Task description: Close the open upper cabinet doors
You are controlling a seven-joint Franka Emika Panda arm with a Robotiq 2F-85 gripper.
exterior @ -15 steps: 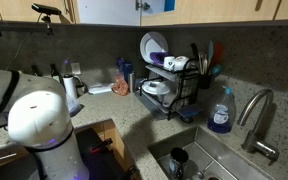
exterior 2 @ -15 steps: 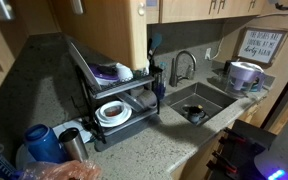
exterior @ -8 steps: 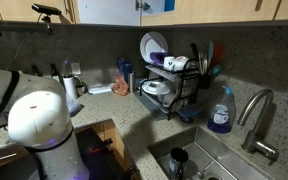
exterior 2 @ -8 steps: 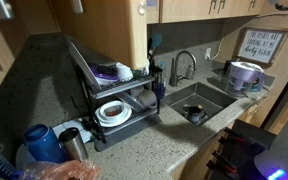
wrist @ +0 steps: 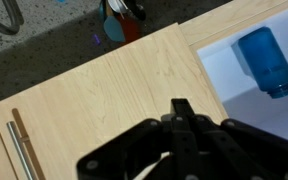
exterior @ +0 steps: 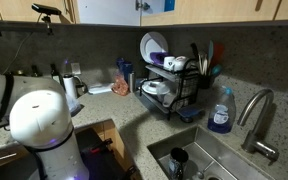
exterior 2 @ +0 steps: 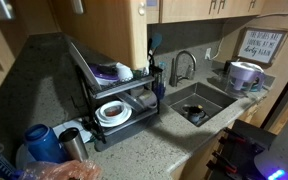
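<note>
Upper cabinet doors (exterior 2: 102,30), honey-brown, hang above the dish rack (exterior 2: 114,95); in an exterior view one panel appears swung out over it. Rigid, hinged and probably light to swing, it is best pushed flat-on near its free edge, not gripped. Only the wrist view shows the hand (wrist: 182,106), fingers pressed together and empty, over a pale wooden panel (wrist: 104,90).

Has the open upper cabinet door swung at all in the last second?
No. The upper cabinet door has its lower edge at the same spot above the dish rack as before.
</note>
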